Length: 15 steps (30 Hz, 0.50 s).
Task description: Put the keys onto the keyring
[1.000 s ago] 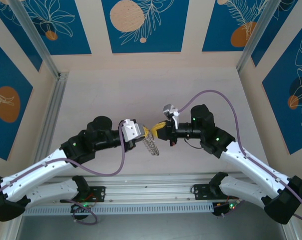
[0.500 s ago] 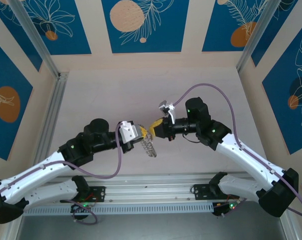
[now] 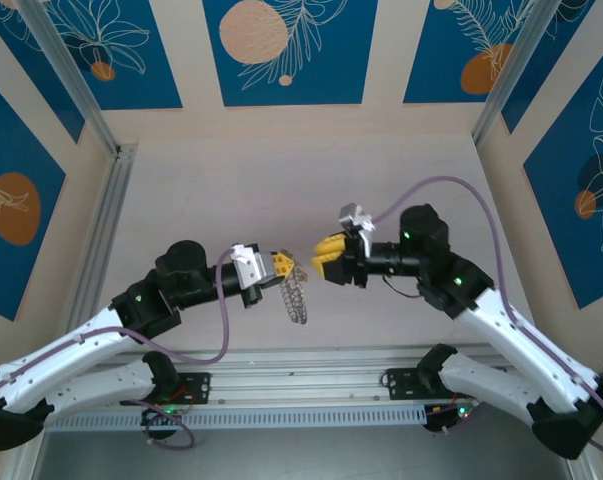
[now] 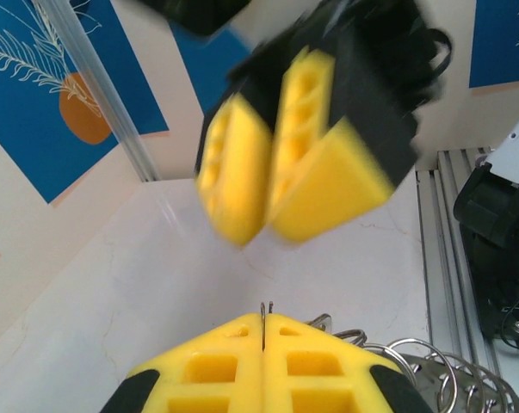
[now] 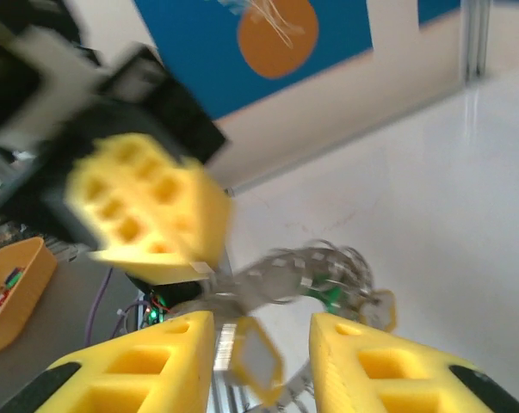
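- Yellow foam pads of my left pincer (image 3: 284,265) are pressed flat together with no gap, and my left wrist view shows a thin grey wire nipped in the seam between them
- That wire belongs to the keyring (image 3: 295,295), which dangles from the pincer's tip, clear of the tabletop (image 3: 231,190), over its middle and nearer the near edge than the far one
- From my left wrist, the ring's stacked coils fan out just right of my closed pads
- From my right wrist, the keyring is a grey chain-like arc running rightward from the left pincer's blurred yellow block
- A bright green spot, the green key (image 5: 330,297), sits on the ring's lower right stretch
- Just right of it is a pale gold bit (image 5: 385,306), too blurred for me to call it a key
- A flat pale piece (image 5: 256,361) with a gold rim hangs in the gap between my right fingers; it looks free of both pads, and I cannot tell whether it is the brass key
- My right pincer (image 3: 318,260) faces the left one tip to tip, just right of the ring with a small gap between us; its jaws stand partly open, pads clearly apart, gripping nothing that I can make out
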Each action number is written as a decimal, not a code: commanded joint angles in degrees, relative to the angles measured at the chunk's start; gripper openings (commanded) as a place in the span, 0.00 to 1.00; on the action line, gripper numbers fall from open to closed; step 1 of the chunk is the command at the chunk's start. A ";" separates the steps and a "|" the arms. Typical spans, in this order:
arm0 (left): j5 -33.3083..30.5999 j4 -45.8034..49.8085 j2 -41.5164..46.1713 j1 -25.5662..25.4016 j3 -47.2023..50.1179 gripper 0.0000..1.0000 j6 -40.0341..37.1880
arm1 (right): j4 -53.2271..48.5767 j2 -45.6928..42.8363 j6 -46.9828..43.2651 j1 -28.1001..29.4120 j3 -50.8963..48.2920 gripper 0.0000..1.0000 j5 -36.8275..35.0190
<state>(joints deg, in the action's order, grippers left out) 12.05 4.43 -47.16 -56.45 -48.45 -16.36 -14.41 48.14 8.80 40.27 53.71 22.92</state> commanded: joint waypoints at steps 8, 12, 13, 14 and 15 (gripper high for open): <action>11.77 -8.23 3.42 -0.55 0.06 0.00 7.88 | 2.84 -3.21 -13.00 6.45 -1.28 0.42 0.23; 15.15 -10.39 4.00 -0.49 0.19 0.00 11.13 | 6.28 -2.57 -13.71 6.66 -1.49 0.42 2.69; 15.47 -10.48 4.03 -0.53 0.13 0.00 11.41 | 6.45 -2.22 -13.96 6.65 -1.12 0.41 3.27; 15.83 -10.57 4.02 -0.51 0.04 0.00 11.61 | 6.81 -1.87 -14.00 6.73 -0.90 0.41 3.90; 15.95 -10.67 4.01 -0.58 0.02 0.00 11.82 | 7.20 -1.68 -14.01 6.69 -0.83 0.41 4.74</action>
<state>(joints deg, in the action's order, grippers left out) 24.36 -1.56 -43.83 -56.49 -48.10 -7.31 -10.15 46.35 -3.27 46.54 52.31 24.62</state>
